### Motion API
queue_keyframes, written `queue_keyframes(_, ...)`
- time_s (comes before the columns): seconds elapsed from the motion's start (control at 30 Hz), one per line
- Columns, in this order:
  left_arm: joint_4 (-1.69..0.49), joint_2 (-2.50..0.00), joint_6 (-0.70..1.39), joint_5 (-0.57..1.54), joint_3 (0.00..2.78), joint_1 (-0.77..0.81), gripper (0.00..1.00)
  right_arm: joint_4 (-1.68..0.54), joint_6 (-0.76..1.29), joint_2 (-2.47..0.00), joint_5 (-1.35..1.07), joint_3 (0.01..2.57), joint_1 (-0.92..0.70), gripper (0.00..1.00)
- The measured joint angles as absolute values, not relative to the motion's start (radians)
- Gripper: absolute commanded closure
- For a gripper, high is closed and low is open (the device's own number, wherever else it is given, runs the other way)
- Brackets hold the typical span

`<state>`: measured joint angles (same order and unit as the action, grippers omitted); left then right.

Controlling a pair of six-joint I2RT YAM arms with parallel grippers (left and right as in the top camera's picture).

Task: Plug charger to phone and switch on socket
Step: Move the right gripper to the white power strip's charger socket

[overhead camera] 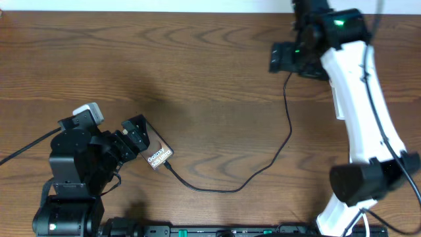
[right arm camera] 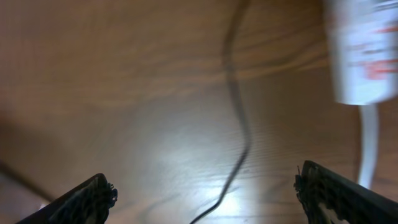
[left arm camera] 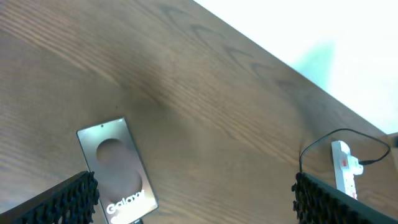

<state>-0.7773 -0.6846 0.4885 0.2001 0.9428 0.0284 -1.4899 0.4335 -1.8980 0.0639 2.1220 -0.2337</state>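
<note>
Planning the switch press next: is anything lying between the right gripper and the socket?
Nothing visible blocks it. In the right wrist view the open right gripper faces the table, with the socket at the upper right. Only the charger cable lies there, left of the socket, not across it.

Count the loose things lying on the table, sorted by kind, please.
Phone: 1
Black cable: 1
Power strip: 1
Total: 3
</note>
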Motion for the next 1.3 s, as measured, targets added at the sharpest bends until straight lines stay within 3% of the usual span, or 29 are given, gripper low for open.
queue_keyframes(0.27, -0.785, -0.688, 0.488, 0.2, 0.943, 0.028, 0.02, -1.496, 0.495, -1.777, 0.297, 2.132, -0.193, 0.01)
queue_keyframes(0.6, -0.785, -0.69, 0.488, 0.2, 0.943, 0.028, 0.02, -1.424, 0.423, -1.768, 0.346, 2.132, -0.183, 0.01)
queue_keyframes(1.3, -0.785, -0.691, 0.488, 0.2, 0.943, 0.028, 0.02, -1.378, 0.105, -1.768, -0.112, 2.126, 0.17, 0.01)
